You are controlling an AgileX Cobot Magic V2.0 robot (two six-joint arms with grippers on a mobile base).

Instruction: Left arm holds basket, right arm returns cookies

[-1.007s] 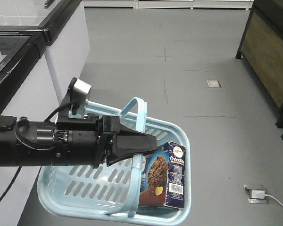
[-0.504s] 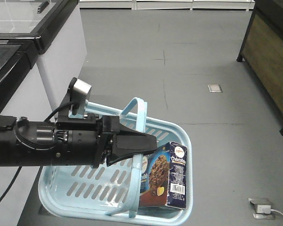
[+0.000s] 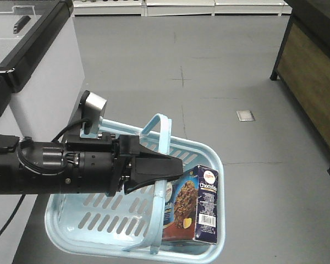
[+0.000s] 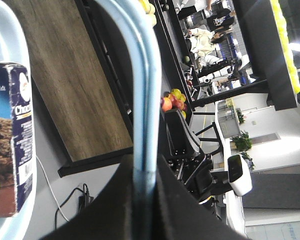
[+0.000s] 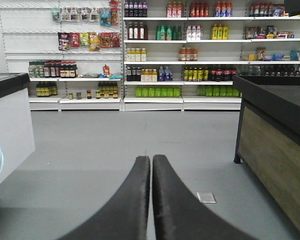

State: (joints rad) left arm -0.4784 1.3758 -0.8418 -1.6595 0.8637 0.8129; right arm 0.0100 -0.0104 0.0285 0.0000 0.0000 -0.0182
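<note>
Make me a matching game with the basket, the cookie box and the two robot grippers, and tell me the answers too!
Things:
1. basket
2. cookie box
3. left gripper
4. right gripper

Descriptions:
A. shut, with nothing in it
B. light blue, with slots in the sides
C. clamped on a hoop handle
D. standing upright inside the basket

Pairs: 1-B, 2-D, 3-C, 4-A
</note>
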